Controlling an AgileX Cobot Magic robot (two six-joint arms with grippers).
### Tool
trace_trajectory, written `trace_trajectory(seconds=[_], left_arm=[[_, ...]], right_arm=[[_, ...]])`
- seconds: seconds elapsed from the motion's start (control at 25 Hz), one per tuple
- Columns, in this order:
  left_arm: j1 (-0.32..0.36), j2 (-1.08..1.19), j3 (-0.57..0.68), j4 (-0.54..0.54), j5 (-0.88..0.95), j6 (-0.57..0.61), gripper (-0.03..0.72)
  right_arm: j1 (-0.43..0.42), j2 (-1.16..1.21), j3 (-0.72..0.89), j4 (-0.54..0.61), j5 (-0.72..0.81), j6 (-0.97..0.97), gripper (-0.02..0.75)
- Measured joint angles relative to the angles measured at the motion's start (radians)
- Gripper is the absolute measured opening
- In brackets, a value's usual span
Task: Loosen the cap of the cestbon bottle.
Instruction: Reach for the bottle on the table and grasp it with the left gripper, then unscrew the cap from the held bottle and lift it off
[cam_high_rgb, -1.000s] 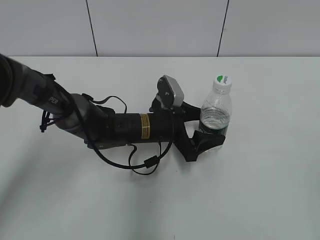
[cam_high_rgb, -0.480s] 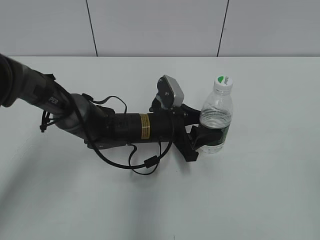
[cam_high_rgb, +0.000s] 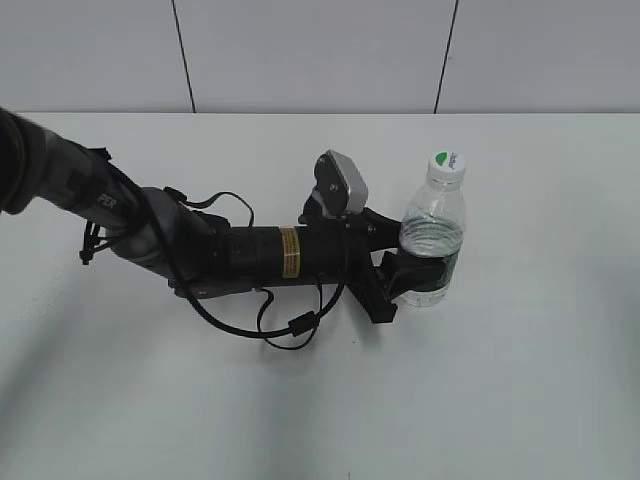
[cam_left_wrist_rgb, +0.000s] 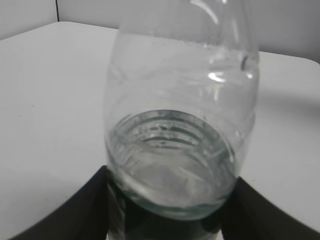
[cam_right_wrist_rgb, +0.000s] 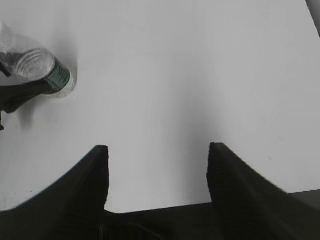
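Exterior view first: the white table (cam_high_rgb: 520, 380) fills most of the scene, with a pale panelled wall (cam_high_rgb: 320, 55) behind it. Across the table lies the left arm (cam_high_rgb: 200, 245), dark and cabled, reaching from the left edge toward the middle, its grey wrist camera (cam_high_rgb: 343, 182) on top. At its end the left gripper (cam_high_rgb: 415, 280) has its fingers (cam_high_rgb: 385, 300) closed around the lower body of the cestbon bottle (cam_high_rgb: 433, 235), at the dark green label band. The bottle stands upright right of centre, part full of water. In the left wrist view its clear body (cam_left_wrist_rgb: 180, 125) sits pinched between both black fingers (cam_left_wrist_rgb: 85, 210). The right gripper (cam_right_wrist_rgb: 157, 175) hangs over bare table, fingers spread wide, well apart from the bottle (cam_right_wrist_rgb: 37, 70). Smallest, the cap (cam_high_rgb: 445, 162), white with a green mark, sits on the bottle's neck.
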Motion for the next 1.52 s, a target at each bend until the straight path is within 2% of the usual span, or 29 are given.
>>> trace_trajectory(seconds=[0.28, 0.6, 0.72, 0.92, 1.08, 1.24, 1.52], left_arm=[[0.000, 0.000, 0.000, 0.003, -0.002, 0.000, 0.375], [0.000, 0.000, 0.000, 0.012, -0.002, 0.000, 0.375], [0.000, 0.000, 0.000, 0.039, -0.010, 0.000, 0.375], [0.000, 0.000, -0.005, 0.101, -0.022, 0.000, 0.375], [0.000, 0.000, -0.008, 0.109, -0.023, 0.000, 0.374], [0.000, 0.000, -0.008, 0.113, -0.024, 0.000, 0.374], [0.000, 0.000, -0.008, 0.113, -0.024, -0.001, 0.374]], right_arm=[[0.000, 0.404, -0.208, 0.073, 0.037, -0.108, 0.478], [0.009, 0.664, -0.334, 0.155, 0.040, -0.135, 0.478], [0.070, 0.736, -0.388, 0.163, 0.041, -0.141, 0.476], [0.273, 0.859, -0.526, 0.148, 0.044, -0.126, 0.450], [0.389, 0.966, -0.628, 0.120, 0.044, -0.086, 0.445], [0.437, 1.043, -0.665, 0.107, 0.044, -0.059, 0.445], [0.442, 1.084, -0.670, 0.064, 0.044, -0.032, 0.444]])
